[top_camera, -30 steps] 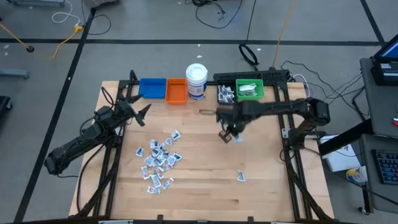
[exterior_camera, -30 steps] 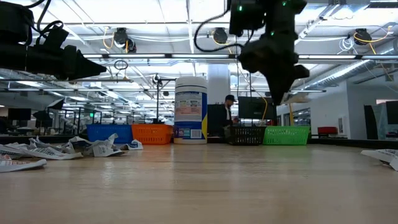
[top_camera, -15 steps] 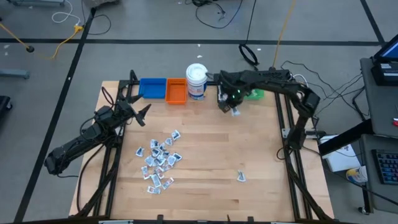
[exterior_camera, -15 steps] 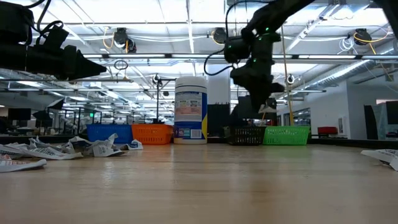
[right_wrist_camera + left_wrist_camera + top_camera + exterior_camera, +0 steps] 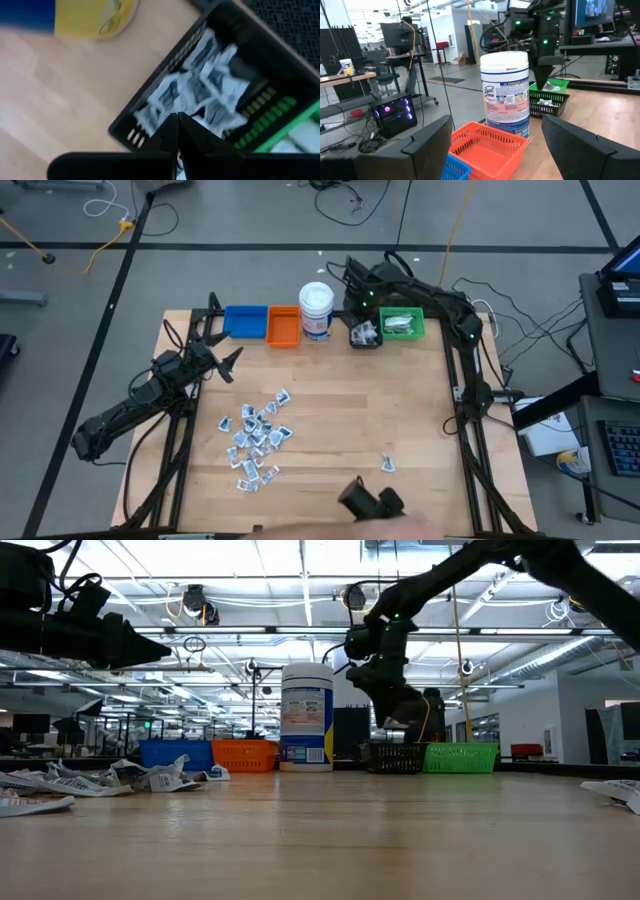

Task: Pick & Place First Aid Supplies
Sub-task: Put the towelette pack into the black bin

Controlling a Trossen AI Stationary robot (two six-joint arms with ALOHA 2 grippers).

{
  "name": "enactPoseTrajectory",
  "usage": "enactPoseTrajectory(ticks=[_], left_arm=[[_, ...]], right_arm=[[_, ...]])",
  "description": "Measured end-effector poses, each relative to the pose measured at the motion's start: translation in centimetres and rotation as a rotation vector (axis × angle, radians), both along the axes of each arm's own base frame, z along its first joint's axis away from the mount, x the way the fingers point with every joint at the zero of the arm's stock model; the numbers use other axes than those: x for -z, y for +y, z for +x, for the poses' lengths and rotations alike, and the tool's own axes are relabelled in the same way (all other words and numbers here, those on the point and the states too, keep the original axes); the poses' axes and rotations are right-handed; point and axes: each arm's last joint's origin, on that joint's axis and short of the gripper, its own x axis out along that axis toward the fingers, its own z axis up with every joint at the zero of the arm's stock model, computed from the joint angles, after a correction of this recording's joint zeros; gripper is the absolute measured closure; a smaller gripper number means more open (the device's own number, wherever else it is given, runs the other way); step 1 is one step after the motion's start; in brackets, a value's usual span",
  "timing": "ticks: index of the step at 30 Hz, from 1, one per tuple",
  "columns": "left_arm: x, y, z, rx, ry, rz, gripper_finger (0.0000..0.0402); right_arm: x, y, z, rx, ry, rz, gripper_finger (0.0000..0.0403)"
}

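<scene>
The likeliest slip is a bad drop: the right gripper [image 5: 177,131] hangs over the black bin [image 5: 145,107] near its wall, so a light packet let go there could, I judge, catch the rim, flutter out onto the table [image 5: 330,410] or drift into the green bin [image 5: 295,125] just beside it; a thin wrapper might also cling to a finger, and a low arm could nudge the bin or the jar [image 5: 316,308] nearby. Its fingers are pressed together, and I cannot tell whether a packet is pinched between them. Several packets [image 5: 210,85] lie in the bin just beyond the fingertips, apart from them. The main pile [image 5: 256,435] and a lone packet [image 5: 388,464] lie well apart on the table. The left gripper [image 5: 228,363] waits at the left, fingers spread wide, holding nothing
</scene>
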Motion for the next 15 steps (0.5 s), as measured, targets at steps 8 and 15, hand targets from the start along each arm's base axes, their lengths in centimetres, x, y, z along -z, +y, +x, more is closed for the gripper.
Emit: enactPoseTrajectory(ticks=[8,15], left_arm=[[0.0,0.0,0.0,0.000,0.000,0.000,0.0092],[0.0,0.0,0.0,0.000,0.001,0.000,0.0092]], right_arm=[[0.7,-2.0,0.2,0.022,-0.002,-0.005,0.0391],[0.7,-2.0,0.1,0.012,0.000,-0.005,0.0288]])
